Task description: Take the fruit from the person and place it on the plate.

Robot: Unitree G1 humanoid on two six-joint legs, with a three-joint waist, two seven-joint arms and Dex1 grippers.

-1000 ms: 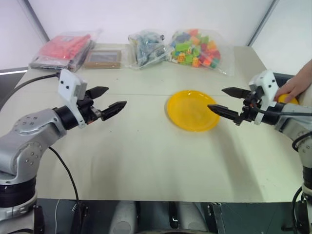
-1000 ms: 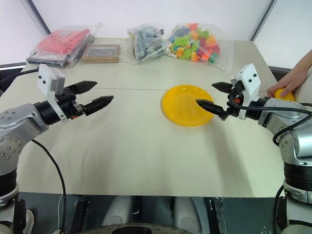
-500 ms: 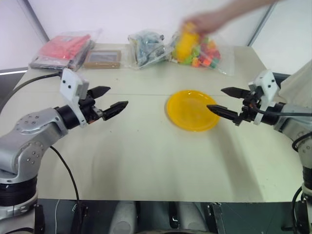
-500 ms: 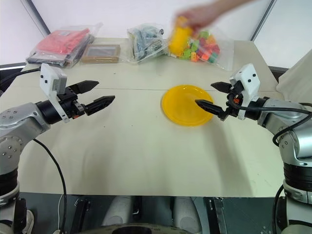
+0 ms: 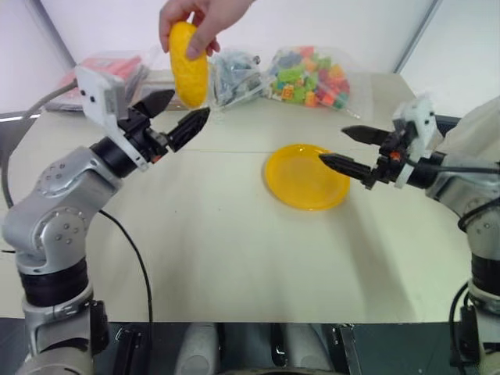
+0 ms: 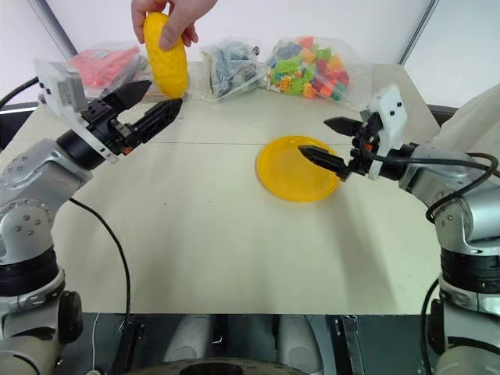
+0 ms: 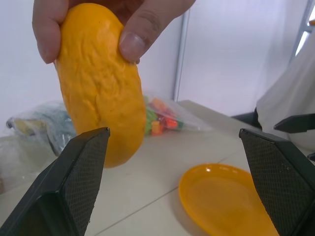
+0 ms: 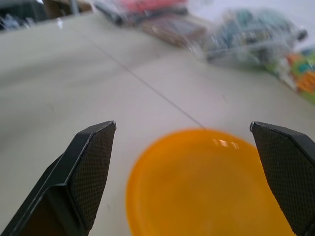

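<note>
Your left gripper (image 5: 178, 112) stood spread just beside the fruit (image 5: 189, 63), which the person's hand (image 5: 200, 17) held upright; your right gripper (image 5: 342, 149) gaped over the plate (image 5: 301, 183).

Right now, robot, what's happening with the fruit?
Both claws open, empty. Fruit held up by the person's hand, just beyond left claw. Plate bare. Nothing blocking.

The fruit (image 5: 189, 64) is showing yellow-orange with a faintly wrinkled skin. The plate (image 5: 305, 176) is glowing plain bright yellow on the pale beige bench (image 5: 234, 258). Both tools' fingers (image 7: 78, 172) are looking black with a fine mesh texture. A bag of blocks (image 5: 311, 76) is showing green, orange and pink.
</note>
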